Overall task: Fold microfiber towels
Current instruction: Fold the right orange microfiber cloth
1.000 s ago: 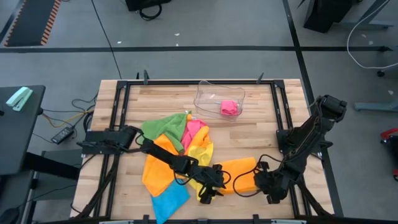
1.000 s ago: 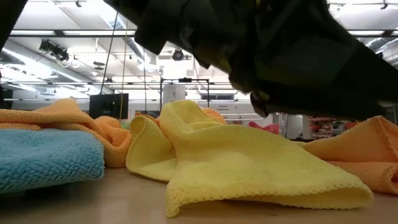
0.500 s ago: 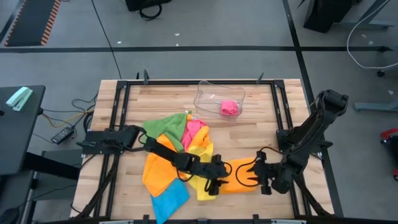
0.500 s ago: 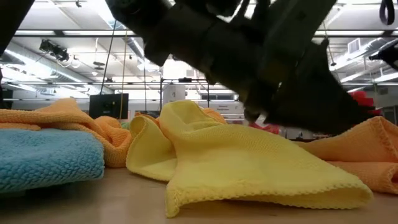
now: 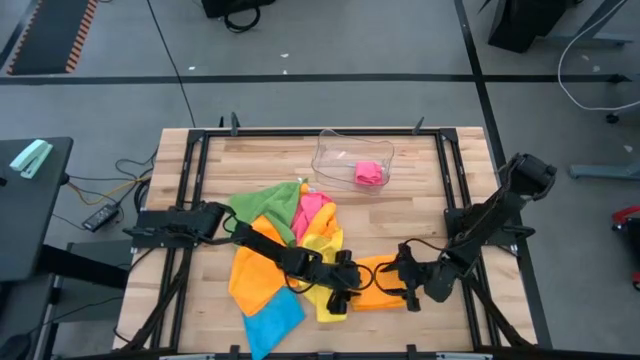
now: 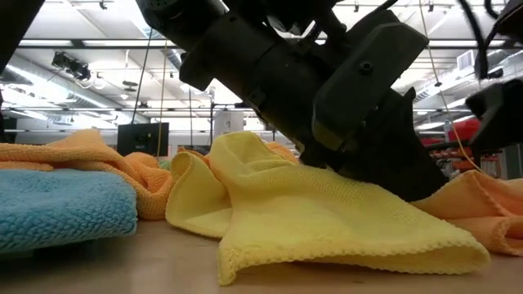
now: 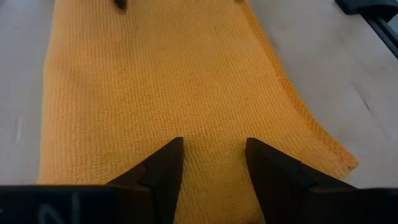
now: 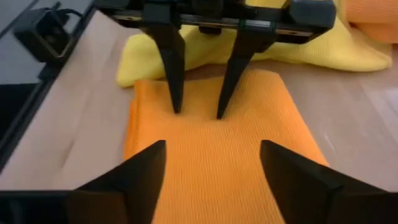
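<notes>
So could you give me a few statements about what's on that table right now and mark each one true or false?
1. The orange towel being worked on lies between the left end effector and the right end effector. True.
2. The clear plastic tray holds a blue cloth. False: it holds a pink cloth.
3. Both end effectors are open over the orange towel. True.
4. The blue towel lies on top of the pile. False: it lies at the pile's near edge, on the table.
</notes>
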Motion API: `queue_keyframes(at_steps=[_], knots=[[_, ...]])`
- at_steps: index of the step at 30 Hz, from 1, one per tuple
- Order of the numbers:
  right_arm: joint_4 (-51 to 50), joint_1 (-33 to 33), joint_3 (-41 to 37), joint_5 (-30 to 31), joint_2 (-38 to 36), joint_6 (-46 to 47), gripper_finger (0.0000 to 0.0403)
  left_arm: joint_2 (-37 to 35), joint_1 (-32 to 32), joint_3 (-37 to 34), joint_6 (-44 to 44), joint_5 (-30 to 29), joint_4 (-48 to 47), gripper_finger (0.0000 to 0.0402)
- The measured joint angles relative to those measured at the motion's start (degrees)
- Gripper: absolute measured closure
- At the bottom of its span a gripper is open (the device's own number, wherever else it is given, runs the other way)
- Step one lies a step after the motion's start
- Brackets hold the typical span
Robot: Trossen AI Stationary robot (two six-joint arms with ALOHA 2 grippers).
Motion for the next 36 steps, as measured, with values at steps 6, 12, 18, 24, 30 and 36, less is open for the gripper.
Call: queue_keyframes(at_steps=[6,12,18,24,30,36], knots=[[2.86,-1.13,-0.11,2.29,7.37,1.12,0.0062,-0.01,-0.27,0.09,-0.83,-0.14,-1.43,0.0213],[2.69,0.43,0.14,2.30,12.84,4.79,0.0043,-0.01,-0.27,0.09,-1.55,-0.07,-1.48,0.0202],[1.49,1.77,0.20,3.15,13.81,6.55,0.0046,-0.01,-0.27,0.09,-1.62,-0.02,-1.64,0.0193],[-3.52,1.97,-0.31,0.62,5.48,2.11,0.0047,-0.01,-0.27,0.09,-1.60,-0.02,-1.73,0.0199],[-10.70,2.32,-0.17,0.12,1.25,5.29,0.0047,-0.03,-0.27,0.09,-1.59,0.02,-1.81,0.0196],[-15.68,5.18,-0.95,-1.82,4.42,15.20,0.0047,-0.03,-0.27,0.09,-1.67,0.58,-1.85,0.0195]])
